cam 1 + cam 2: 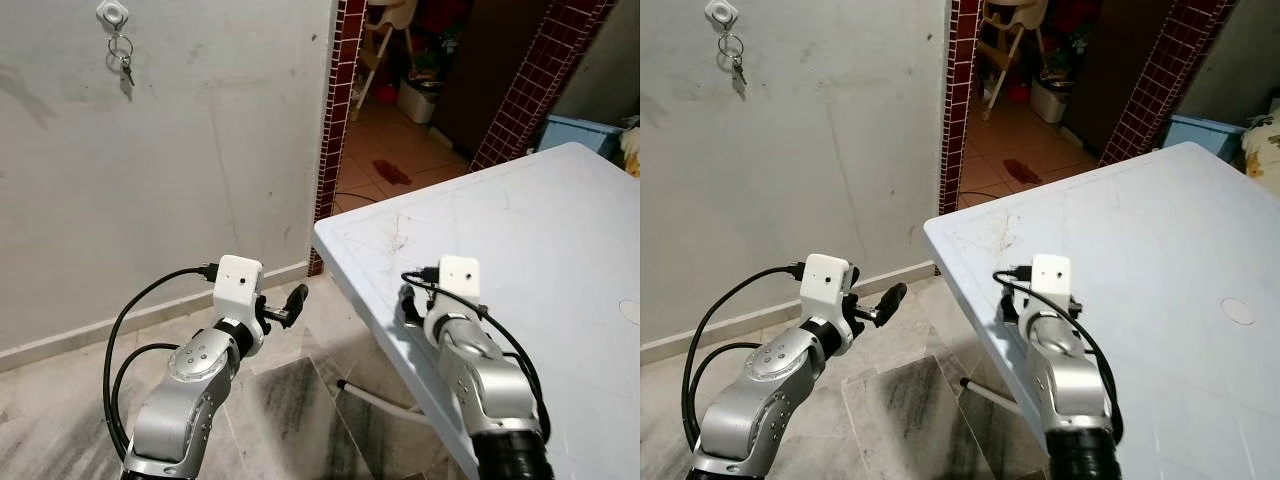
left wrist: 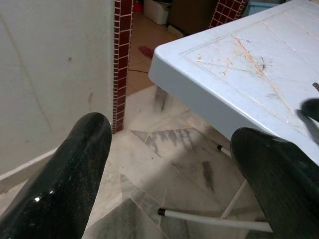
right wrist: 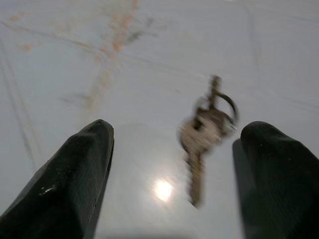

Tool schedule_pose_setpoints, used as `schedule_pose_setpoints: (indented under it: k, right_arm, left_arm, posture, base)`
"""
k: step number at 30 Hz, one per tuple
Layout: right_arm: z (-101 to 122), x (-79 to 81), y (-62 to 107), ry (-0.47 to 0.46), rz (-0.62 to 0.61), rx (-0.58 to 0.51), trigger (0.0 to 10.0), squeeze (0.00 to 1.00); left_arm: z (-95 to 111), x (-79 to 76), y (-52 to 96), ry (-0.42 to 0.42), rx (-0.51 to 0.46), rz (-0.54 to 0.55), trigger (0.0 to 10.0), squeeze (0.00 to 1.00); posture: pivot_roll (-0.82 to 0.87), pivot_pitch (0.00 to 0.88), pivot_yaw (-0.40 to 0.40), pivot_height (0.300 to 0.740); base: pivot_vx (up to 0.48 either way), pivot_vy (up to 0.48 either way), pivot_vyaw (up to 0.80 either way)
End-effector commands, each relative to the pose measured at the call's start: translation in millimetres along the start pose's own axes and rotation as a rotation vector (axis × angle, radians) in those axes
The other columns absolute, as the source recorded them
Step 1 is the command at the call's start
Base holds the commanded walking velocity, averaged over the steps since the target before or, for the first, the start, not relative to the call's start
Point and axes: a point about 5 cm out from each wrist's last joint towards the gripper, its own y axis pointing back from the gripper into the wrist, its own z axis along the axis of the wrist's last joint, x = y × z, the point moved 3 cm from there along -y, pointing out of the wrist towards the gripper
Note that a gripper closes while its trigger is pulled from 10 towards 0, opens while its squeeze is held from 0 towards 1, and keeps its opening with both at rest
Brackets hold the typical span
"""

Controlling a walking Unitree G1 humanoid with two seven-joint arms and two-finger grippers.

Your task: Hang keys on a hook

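Observation:
A set of keys (image 1: 122, 62) hangs on a white hook (image 1: 113, 13) high on the grey wall at the upper left. A second bunch of keys (image 3: 205, 130), blurred, lies on the pale tabletop between the spread fingers of my right gripper (image 3: 174, 149). That gripper (image 1: 406, 302) is open and sits low over the table's near left edge. Left of the table, my left gripper (image 1: 293, 303) hangs over the floor. It is open and empty, its fingers (image 2: 75, 174) wide apart.
The light blue plastic table (image 1: 540, 220) takes up the right side, with a white leg bar (image 1: 375, 395) under it. Red-tiled pillars (image 1: 335, 120) frame a doorway into a cluttered room. A blue bin (image 1: 580, 130) stands behind the table. Marble floor lies below.

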Motion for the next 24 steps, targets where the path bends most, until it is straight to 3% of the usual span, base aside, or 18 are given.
schedule_pose_setpoints:
  k: [1, 12, 16, 21, 22, 23, 24]
  right_arm:
    - [5, -1.2, -3.4, -0.014, -0.018, -0.011, 10.0, 0.0]
    - [-13, -28.6, -7.4, -0.139, -0.154, 0.073, 10.0, 0.0]
    - [-15, -21.8, -7.5, -0.138, -0.126, 0.097, 10.0, 0.0]
    - [-25, -4.6, -8.2, -0.246, -0.03, 0.201, 10.0, 0.0]
    - [-25, -3.5, -7.9, -0.251, -0.025, 0.201, 4.5, 0.0]
    - [-25, -3.3, -7.8, -0.252, -0.025, 0.199, 1.8, 0.0]
    - [-25, -3.3, -7.5, -0.256, -0.026, 0.197, 1.8, 0.0]
  left_arm:
    - [2, -3.2, 1.2, 0.003, -0.004, -0.011, 10.0, 0.0]
    - [-1, 0.0, 8.7, 0.011, 0.006, 0.004, 10.0, 0.0]
    - [0, -0.6, 8.6, 0.009, 0.01, -0.003, 10.0, 0.0]
    - [1, -0.5, 7.4, 0.002, 0.014, -0.012, 10.0, 0.0]
    - [1, -0.4, 7.5, 0.002, 0.015, -0.013, 10.0, 0.0]
    - [1, -0.4, 7.6, 0.002, 0.015, -0.013, 10.0, 0.0]
    - [1, -0.5, 7.7, 0.001, 0.016, -0.013, 10.0, 0.0]
  posture:
    - [0.12, 0.059, -0.106, 0.74]
    - [0.13, 0.081, -0.113, 0.74]
    - [0.13, 0.083, -0.105, 0.74]
    - [0.13, 0.084, -0.102, 0.74]
    - [0.13, 0.084, -0.102, 0.74]
    - [0.13, 0.084, -0.102, 0.74]
    - [0.13, 0.085, -0.102, 0.74]
  base:
    - [0.0, 0.0, 0.0]
    - [0.0, 0.0, 0.0]
    - [0.0, 0.0, 0.0]
    - [0.0, 0.0, 0.0]
    - [0.0, 0.0, 0.0]
    - [0.0, 0.0, 0.0]
    - [0.0, 0.0, 0.0]
